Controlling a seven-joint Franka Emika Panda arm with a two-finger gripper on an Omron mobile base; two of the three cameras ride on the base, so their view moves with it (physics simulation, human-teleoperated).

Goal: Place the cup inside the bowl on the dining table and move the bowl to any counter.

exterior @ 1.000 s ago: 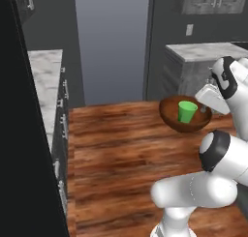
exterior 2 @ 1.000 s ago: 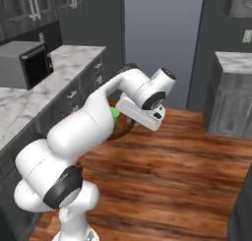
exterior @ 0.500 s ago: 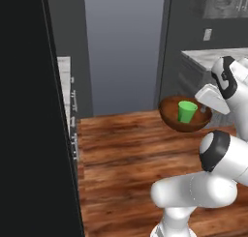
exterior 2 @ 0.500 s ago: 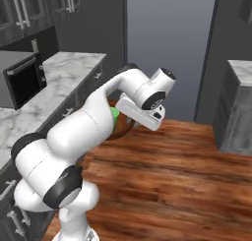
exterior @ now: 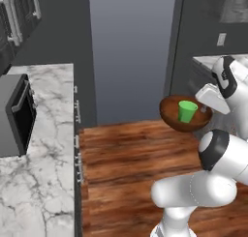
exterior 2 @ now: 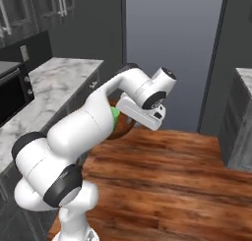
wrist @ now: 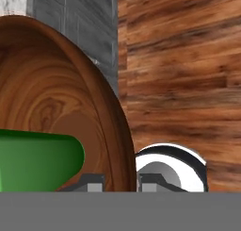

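The round, shallow, dark reddish-brown wooden bowl (exterior: 185,113) hung in the air above the brown wood-plank floor (exterior: 131,154), carried by the white arm's two-finger gripper (wrist: 121,182). In the hand view the bowl's rim ran down between the two dark finger tips (wrist: 89,182), one inside the bowl and one outside, so the gripper was clamped on the rim. The small bright green tapered cup (exterior: 187,111) stood upright inside the bowl, a little right of its middle in the left base view; in the hand view it lay across the lower left, close to the inner finger. From the right base view the arm hid most of the bowl, leaving a brown edge (exterior 2: 123,131) and a sliver of green (exterior 2: 114,118) beside the wrist.

A white-grey veined marble counter (exterior: 43,149) on grey cabinets ran along the left of the left base view, with a dark boxy appliance (exterior: 14,114) resting on it, well apart from the bowl. Another marble-topped counter (exterior: 213,61) showed at the right edge behind the arm, under a white wall outlet (exterior: 221,39) on the dark wall. A tall grey panel (exterior: 131,52) stood at the back between the two. In the hand view, grey cabinet fronts (wrist: 80,32) appeared beyond the bowl's rim.
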